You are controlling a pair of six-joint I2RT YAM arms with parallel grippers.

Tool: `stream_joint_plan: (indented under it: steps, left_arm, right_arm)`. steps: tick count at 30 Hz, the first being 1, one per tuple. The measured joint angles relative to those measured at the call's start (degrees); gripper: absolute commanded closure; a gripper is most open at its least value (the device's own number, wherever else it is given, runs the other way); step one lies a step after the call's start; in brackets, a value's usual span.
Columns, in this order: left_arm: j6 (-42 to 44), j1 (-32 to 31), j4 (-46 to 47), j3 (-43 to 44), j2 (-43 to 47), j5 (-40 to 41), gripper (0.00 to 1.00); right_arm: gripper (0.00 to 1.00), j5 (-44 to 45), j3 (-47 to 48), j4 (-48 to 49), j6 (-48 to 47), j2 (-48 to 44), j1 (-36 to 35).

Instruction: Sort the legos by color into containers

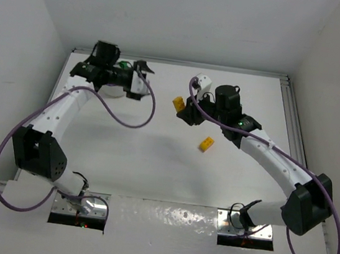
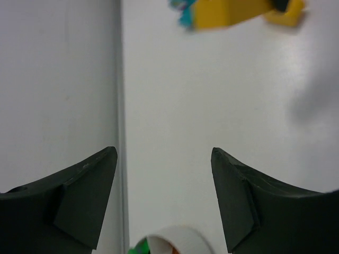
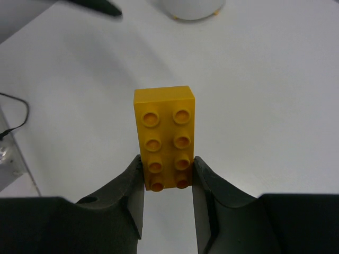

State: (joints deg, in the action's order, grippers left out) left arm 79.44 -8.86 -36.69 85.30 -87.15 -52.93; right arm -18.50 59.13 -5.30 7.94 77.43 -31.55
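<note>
On the white table, the right gripper pinches a yellow brick by one end, toward the far edge, probably bound for the bowl in the far left corner, where the left gripper hangs spread and empty, while a second brick lies mid-table.

Place: you are looking into a robot lab test cell.
Enclosure: plain white panels are boxing in your white table.
Rig: purple cables are trailing from arms sitting on metal plates.
</note>
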Motion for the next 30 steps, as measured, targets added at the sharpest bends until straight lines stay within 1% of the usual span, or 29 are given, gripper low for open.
stream_joint_plan:
  steps: [3, 5, 8, 11, 13, 17, 23, 25, 26, 27, 28, 29, 30]
  left_arm:
    - [9.92, -4.55, -5.77, -4.92, 2.21, -2.40, 0.30]
    - [14.75, -5.99, -7.45, -8.81, 4.11, -3.34, 0.30]
    - [16.81, -6.38, -1.53, -17.99, 10.12, -3.15, 0.35]
    - [18.53, -6.67, 7.15, -26.82, 17.42, -1.73, 0.38]
    - [20.50, -6.97, 10.67, -29.92, 20.02, -0.98, 0.38]
    - [26.84, -7.65, 11.43, -30.29, 20.00, -0.20, 0.37]
    - [30.23, -8.09, 14.69, -32.30, 19.65, 2.43, 0.38]
    - [31.39, -8.11, 14.67, -32.70, 19.65, 3.06, 0.40]
    - [31.87, -8.15, 14.67, -32.87, 19.65, 3.39, 0.41]
    - [32.22, -8.20, 14.71, -33.05, 19.65, 3.78, 0.49]
    - [32.46, -8.22, 14.82, -33.29, 19.65, 4.09, 0.52]
    - [32.85, -8.28, 14.82, -33.57, 19.65, 4.39, 0.62]
    - [33.07, -8.31, 14.80, -33.73, 19.65, 4.61, 0.69]
  right_arm:
    - [1.00, -2.93, 2.03, -0.46, 0.94, 2.56, -1.42]
    - [1.00, -5.14, 3.13, -1.03, 2.51, 4.35, -2.08]
    - [1.00, -7.52, 5.51, -2.75, 4.74, 7.32, -2.60]
    - [1.00, -8.96, 7.76, -4.15, 7.91, 9.88, -3.19]
    - [1.00, -9.55, 9.07, -4.92, 9.99, 11.34, -3.89]
    - [1.00, -10.71, 12.09, -5.86, 13.27, 14.16, -5.20]
    - [1.00, -12.24, 15.89, -7.61, 15.67, 17.68, -6.01]
    - [1.00, -12.31, 17.22, -8.76, 15.72, 18.71, -6.16]
    - [1.00, -12.35, 17.90, -9.18, 15.74, 19.19, -6.29]
    - [1.00, -12.39, 18.29, -9.46, 15.78, 19.50, -6.47]
    - [1.00, -12.44, 18.56, -9.64, 15.82, 19.67, -6.64]
    - [1.00, -12.46, 18.69, -9.84, 15.85, 19.74, -6.84]
    - [1.00, -12.44, 18.71, -10.05, 15.87, 19.76, -6.93]
